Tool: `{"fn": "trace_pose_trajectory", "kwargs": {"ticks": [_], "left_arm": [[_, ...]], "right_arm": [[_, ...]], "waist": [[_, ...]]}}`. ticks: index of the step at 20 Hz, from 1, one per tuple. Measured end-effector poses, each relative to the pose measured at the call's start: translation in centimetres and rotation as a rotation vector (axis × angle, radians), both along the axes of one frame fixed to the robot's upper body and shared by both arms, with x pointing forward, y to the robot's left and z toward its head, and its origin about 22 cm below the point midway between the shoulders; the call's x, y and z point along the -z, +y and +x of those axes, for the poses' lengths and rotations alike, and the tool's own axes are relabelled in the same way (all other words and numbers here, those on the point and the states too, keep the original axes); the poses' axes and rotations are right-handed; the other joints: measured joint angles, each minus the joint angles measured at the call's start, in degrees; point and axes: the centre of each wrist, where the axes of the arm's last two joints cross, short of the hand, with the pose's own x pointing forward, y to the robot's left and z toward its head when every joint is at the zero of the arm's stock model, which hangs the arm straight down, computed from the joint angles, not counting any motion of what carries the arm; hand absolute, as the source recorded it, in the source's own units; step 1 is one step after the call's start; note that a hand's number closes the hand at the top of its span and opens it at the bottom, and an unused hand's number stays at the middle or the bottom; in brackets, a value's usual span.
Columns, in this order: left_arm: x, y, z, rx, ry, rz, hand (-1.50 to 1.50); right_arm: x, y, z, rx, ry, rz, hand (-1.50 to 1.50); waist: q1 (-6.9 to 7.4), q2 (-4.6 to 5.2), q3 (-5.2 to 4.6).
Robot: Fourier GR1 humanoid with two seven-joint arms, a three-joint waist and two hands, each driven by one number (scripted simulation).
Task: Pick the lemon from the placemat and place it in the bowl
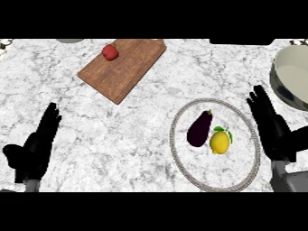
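Head view: lemon on placemat, touching eggplant at its 10 o'clock. Bowl at 1 o'clock. Right hand flat, fingers straight; left hand likewise, resting. Lemon likely light, stiff, rolls; grasp across middle.

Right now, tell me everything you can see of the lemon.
The lemon is a small bright yellow oval fruit with a green leaf at its upper right. It lies on the round, pale placemat, right of the placemat's middle, with a dark purple eggplant close along its left, seemingly touching it. No hand holds it: the right hand is open just right of the placemat.
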Motion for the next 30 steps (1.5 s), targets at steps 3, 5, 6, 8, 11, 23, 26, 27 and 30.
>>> {"fn": "trace_pose_trajectory", "kwargs": {"ticks": [3, 5, 6, 8, 11, 23, 26, 27, 30], "left_arm": [[-0.7, -0.1, 0.8, -0.008, -0.053, 0.039, 0.00], [-2.4, 0.5, 2.1, -0.010, -0.104, 0.094, 0.00], [-3.6, 0.8, 2.9, -0.013, -0.136, 0.123, 0.00], [-4.3, 1.1, 3.3, -0.016, -0.158, 0.147, 0.00], [-6.1, 0.6, 4.4, 0.001, -0.177, 0.167, 0.00], [-8.3, -1.4, 5.7, 0.021, -0.180, 0.198, 0.00], [-8.2, -1.7, 5.7, 0.023, -0.178, 0.197, 0.00], [-8.1, -1.5, 5.7, 0.025, -0.178, 0.197, 0.00], [-8.4, -1.7, 5.6, 0.029, -0.178, 0.200, 0.00]], "right_arm": [[-0.4, -2.1, 0.3, -0.068, -0.042, 0.022, 1.50], [-0.9, -3.3, 0.7, -0.146, -0.090, 0.058, 1.50], [-1.1, -3.9, 0.8, -0.185, -0.119, 0.082, 1.50], [-1.4, -7.4, 0.4, -0.038, -0.117, -0.080, -1.50], [0.7, -10.5, -0.8, 0.084, -0.183, -0.076, -1.50], [-2.6, -14.5, -2.6, -0.206, -0.233, -0.458, -1.50], [-4.8, -13.4, -1.7, -0.262, -0.165, -0.588, -1.50], [-5.6, -12.9, -1.2, -0.279, -0.142, -0.629, -1.50], [-7.3, -11.3, -0.2, -0.340, -0.062, -0.729, -1.50]], "waist": [[-0.59, -0.13, 0.62], [-0.88, -0.12, 0.91], [-1.11, -0.12, 1.05], [-2.13, -0.09, 0.99], [-1.96, -0.03, 1.21], [-1.47, -0.36, 1.04], [-1.24, -0.37, 0.98], [-1.09, -0.35, 0.95], [-0.77, -0.35, 0.96]]}}
